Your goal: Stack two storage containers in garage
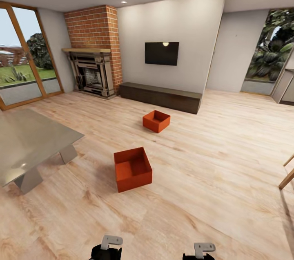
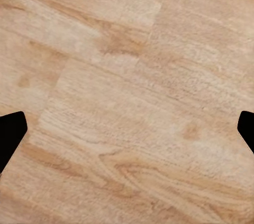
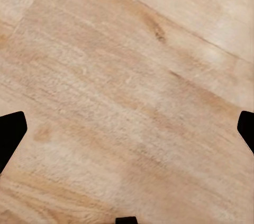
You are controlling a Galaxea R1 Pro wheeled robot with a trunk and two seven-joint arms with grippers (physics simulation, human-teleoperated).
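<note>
Two orange-red storage containers rest on the light wood-plank floor of the living room. The nearer container (image 1: 132, 169) lies ahead of me, slightly left of centre. The farther container (image 1: 156, 121) sits beyond it, in front of the long dark cabinet. My left gripper (image 2: 127, 129) points down at bare planks, its dark fingertips (image 2: 10, 134) spread wide with nothing between them. My right gripper (image 3: 127, 131) stands the same way, open over bare floor. Both arms show at the bottom edge of the head view, well short of the nearer container.
A grey low table (image 1: 28, 141) stands at the left. The brick fireplace (image 1: 94, 55), wall TV (image 1: 161, 53) and dark low cabinet (image 1: 161, 97) line the far wall. A glass door (image 1: 24, 55) is at far left. Wooden legs (image 1: 288, 172) poke in at the right edge.
</note>
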